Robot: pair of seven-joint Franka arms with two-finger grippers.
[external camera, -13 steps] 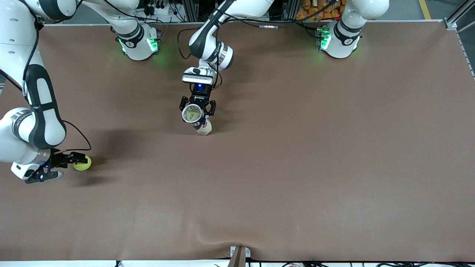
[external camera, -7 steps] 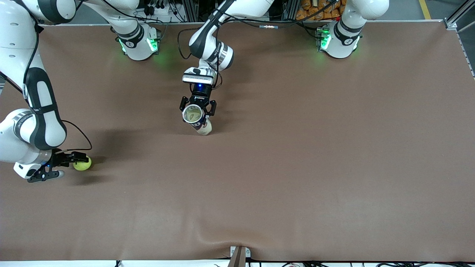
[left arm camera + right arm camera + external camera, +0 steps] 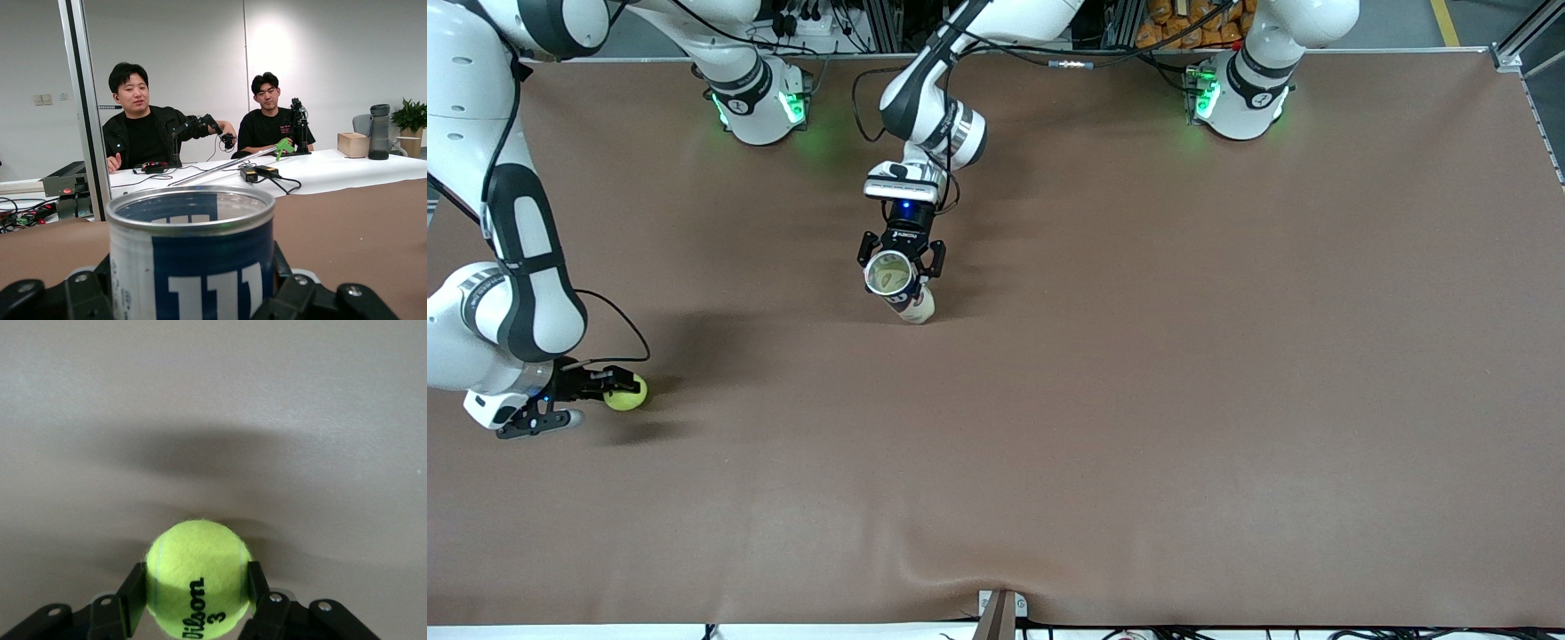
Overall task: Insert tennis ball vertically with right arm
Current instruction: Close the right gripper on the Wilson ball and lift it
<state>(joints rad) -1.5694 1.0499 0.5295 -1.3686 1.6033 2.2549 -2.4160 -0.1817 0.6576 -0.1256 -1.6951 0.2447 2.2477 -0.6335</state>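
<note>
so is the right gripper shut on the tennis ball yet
Shut on it: the right gripper has a finger pressed against each side of the tennis ball.

The can (image 3: pixel 898 289) stood on the desk (image 3: pixel 1138 400) near its middle, toward the bases, held in the left gripper (image 3: pixel 900 260). The ball (image 3: pixel 625 392) lay well apart from it — nearer the front camera, at the right arm's end of the desk — between the fingers (image 3: pixel 132 590) of the right gripper (image 3: pixel 596 391).
</note>
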